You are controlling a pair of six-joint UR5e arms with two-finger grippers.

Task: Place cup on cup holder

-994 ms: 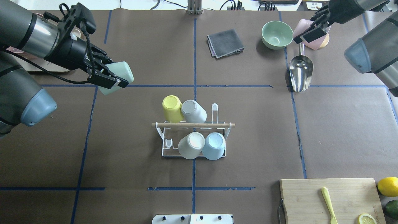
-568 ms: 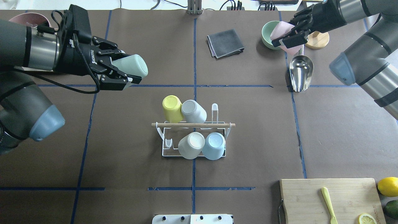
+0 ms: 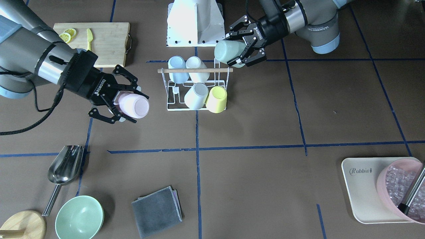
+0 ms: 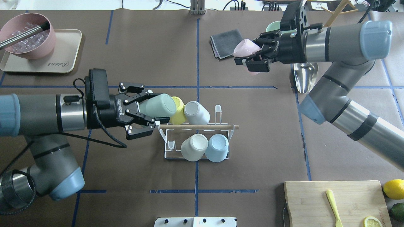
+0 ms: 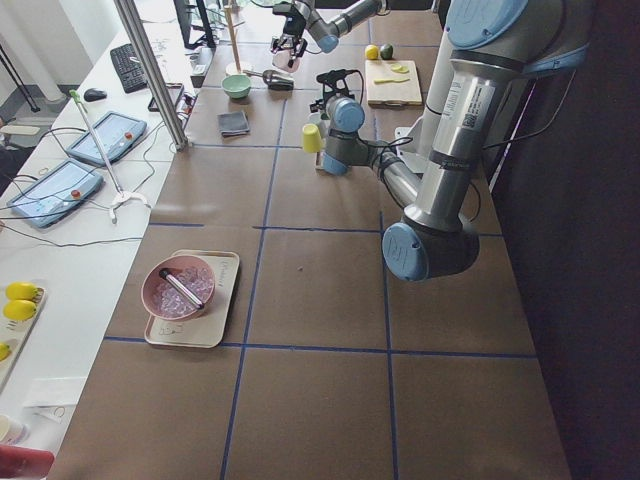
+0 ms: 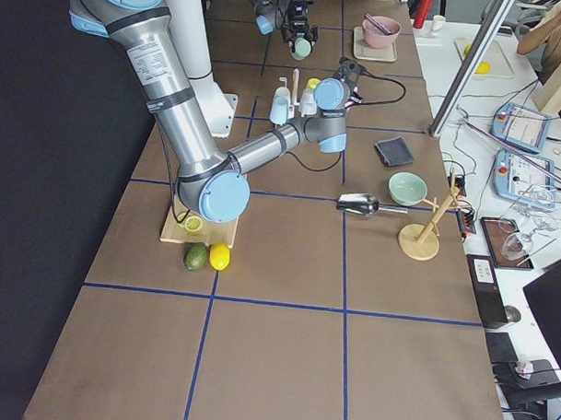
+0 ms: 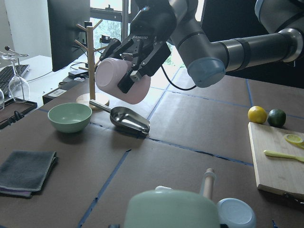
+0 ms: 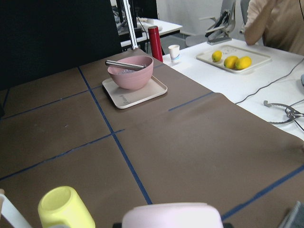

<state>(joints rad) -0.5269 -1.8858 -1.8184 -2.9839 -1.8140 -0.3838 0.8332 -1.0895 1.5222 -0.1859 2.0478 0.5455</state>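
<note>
The cup holder, a white wire rack with a wooden rod, stands mid-table and also shows in the front view. It carries a yellow cup, a grey cup, a white cup and a light blue cup. My left gripper is shut on a mint green cup, held sideways at the rack's left end and overlapping the yellow cup. My right gripper is shut on a pink cup, held sideways in the air, far right of the rack.
A grey cloth, a steel scoop and a green bowl lie at the far right. A pink bowl on a tray sits far left. A cutting board and a lemon are near right.
My left gripper has carried the mint cup right and nearer, up to the rack's left end. My right gripper has carried the pink cup leftward, away from the green bowl.
</note>
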